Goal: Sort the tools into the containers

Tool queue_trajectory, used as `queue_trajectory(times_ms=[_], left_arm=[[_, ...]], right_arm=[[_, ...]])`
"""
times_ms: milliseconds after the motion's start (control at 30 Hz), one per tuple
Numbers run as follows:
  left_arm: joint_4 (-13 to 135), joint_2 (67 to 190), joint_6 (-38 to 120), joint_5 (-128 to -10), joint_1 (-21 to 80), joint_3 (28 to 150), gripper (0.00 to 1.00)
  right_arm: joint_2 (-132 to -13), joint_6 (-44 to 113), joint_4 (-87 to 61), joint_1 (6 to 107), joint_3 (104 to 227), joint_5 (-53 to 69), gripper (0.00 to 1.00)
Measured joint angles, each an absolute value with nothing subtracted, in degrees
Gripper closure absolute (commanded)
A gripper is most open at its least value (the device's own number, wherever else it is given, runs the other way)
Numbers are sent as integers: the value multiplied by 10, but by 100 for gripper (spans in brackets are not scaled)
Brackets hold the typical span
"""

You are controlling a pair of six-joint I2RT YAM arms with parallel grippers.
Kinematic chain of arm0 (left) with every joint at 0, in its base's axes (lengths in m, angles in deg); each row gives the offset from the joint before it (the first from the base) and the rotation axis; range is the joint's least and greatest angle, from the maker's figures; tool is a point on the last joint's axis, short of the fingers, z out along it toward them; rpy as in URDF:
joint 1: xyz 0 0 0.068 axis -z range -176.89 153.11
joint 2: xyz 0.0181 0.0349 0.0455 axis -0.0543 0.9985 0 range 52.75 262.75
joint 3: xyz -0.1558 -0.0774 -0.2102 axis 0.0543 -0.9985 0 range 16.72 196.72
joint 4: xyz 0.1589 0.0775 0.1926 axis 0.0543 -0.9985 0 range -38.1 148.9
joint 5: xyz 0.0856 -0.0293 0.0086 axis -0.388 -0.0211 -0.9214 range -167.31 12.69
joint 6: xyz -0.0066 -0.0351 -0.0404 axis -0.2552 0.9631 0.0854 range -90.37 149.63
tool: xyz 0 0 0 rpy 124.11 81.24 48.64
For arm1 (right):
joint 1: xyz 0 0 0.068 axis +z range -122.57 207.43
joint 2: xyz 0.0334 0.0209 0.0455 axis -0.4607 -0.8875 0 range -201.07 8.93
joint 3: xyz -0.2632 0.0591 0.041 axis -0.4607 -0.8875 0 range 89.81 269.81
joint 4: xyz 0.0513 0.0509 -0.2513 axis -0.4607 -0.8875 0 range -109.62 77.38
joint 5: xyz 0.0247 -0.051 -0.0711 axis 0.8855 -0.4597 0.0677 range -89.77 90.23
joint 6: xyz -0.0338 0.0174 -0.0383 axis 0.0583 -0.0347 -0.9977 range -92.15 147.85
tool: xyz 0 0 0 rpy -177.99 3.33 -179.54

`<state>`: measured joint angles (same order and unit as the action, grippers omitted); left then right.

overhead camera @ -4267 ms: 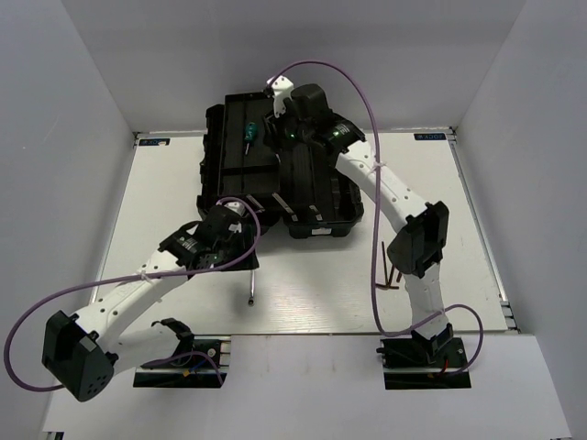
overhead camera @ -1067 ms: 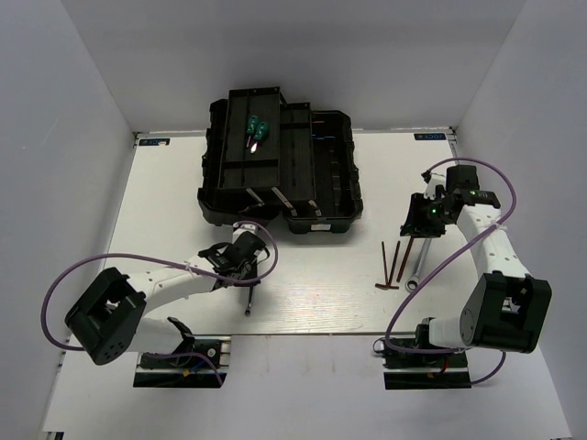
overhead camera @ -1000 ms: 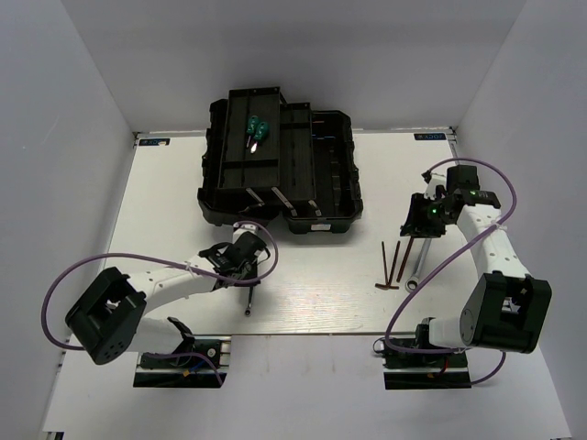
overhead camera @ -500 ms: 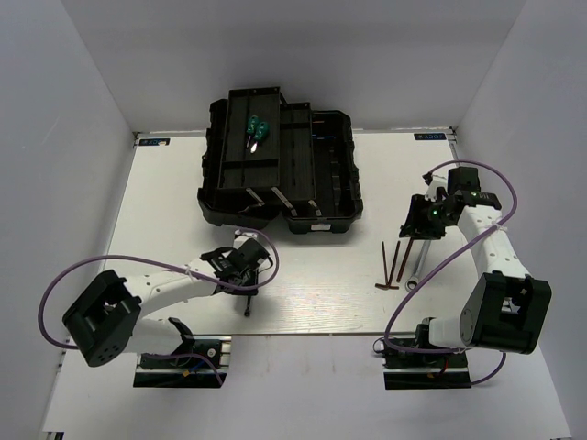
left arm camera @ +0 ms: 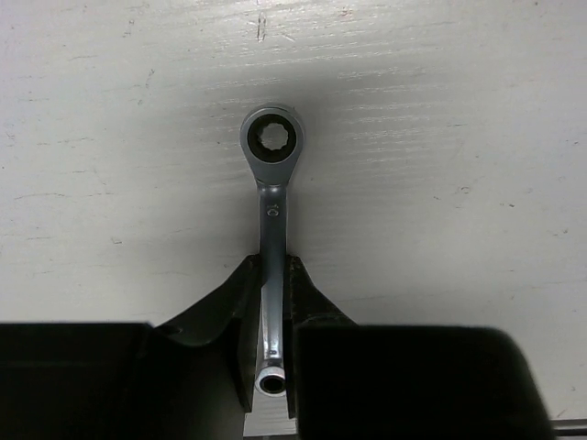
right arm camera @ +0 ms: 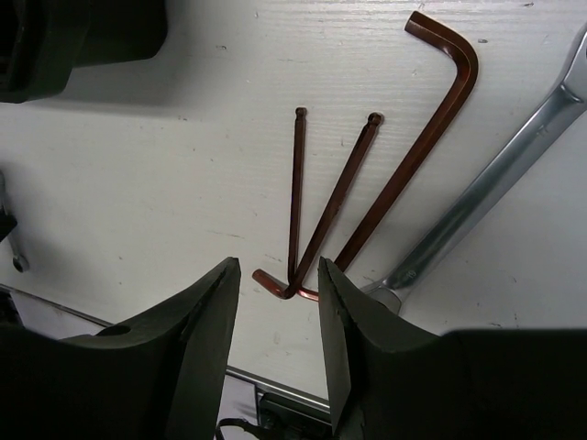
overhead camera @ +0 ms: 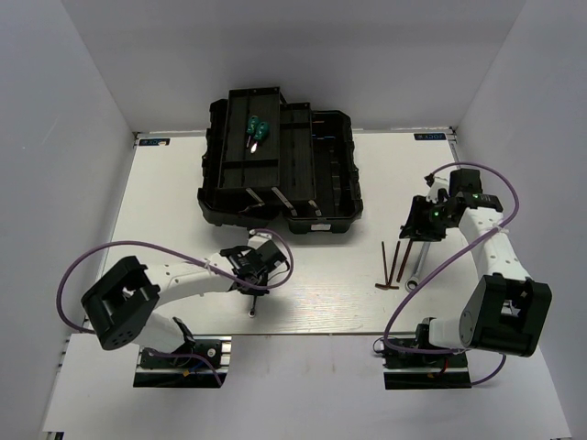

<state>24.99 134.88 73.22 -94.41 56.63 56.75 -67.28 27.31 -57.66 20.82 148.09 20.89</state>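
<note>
Left gripper (left arm camera: 271, 275) clenched on the shank of the small wrench (left arm camera: 272, 183), just in front of the toolbox (overhead camera: 326, 225), large ring end pointing toward it. The grip sits toward the shank's tail, so the wrench is judged prone to swing: lift slowly, keep it level, clear the toolbox's near wall before lowering into a free compartment. Right gripper (right arm camera: 275, 275) released, hovering over the hex keys (right arm camera: 335, 215) right of the toolbox

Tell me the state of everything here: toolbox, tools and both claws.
Toolbox, open.
Screwdrivers, inside the toolbox.
Small wrench, clamped by its shaft.
Left claw, shut on small wrench.
Hex keys, loose on table.
Larger wrench, loose on table.
Right claw, open, above hex keys.
</note>
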Motion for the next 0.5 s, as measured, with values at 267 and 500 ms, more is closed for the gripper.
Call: queue_trajectory(times_ms=[267, 500], left_arm=[[202, 1364, 732, -940, 591, 610, 100], [123, 1367, 678, -925, 605, 762, 100]], right_arm=[[-672, 273, -576, 205, 1477, 217, 28], [-672, 271, -577, 205, 1457, 219, 28]])
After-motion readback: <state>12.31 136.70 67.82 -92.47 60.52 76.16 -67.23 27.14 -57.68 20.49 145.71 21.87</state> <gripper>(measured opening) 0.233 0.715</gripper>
